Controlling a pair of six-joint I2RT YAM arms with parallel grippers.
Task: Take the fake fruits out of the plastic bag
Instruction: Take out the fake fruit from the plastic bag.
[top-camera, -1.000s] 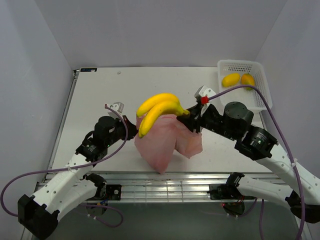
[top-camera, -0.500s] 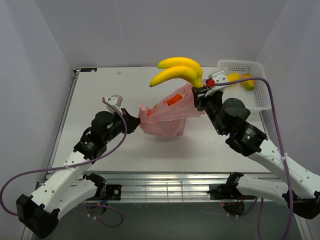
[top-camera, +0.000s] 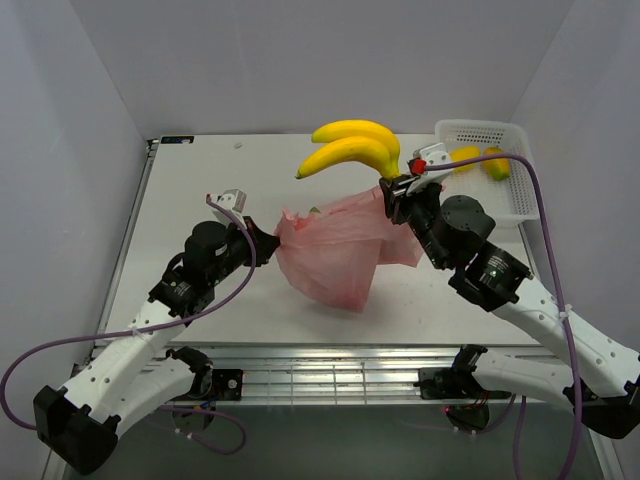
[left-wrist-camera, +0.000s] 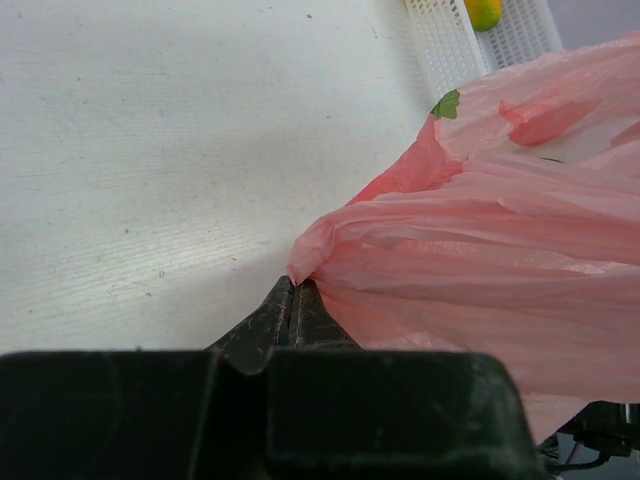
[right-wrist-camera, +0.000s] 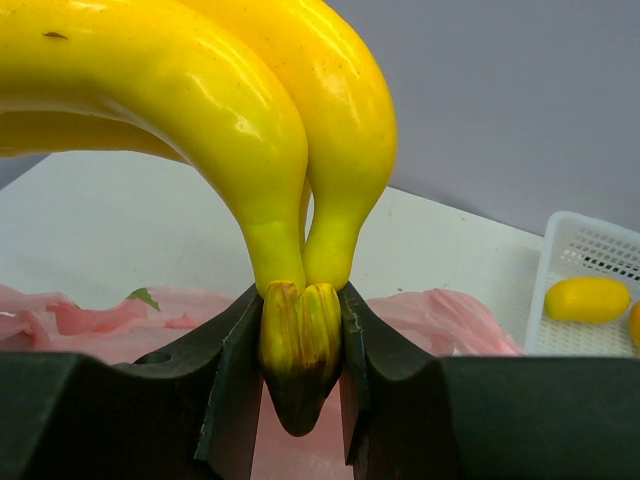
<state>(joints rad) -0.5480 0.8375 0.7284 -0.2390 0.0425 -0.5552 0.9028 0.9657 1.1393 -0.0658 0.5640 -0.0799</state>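
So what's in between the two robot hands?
The pink plastic bag lies between them in the top view: the left gripper pinches its corner, the right gripper holds the banana bunch.

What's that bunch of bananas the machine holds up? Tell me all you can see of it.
The banana bunch is glossy yellow, plastic by its look: three curved fruits joined at a browner stem, with tiny dark specks. The right gripper pinches that stem from both sides, holding the bunch in the air above the pink plastic bag; the fruits arch away leftward in the top view. Nothing else seems to touch it.
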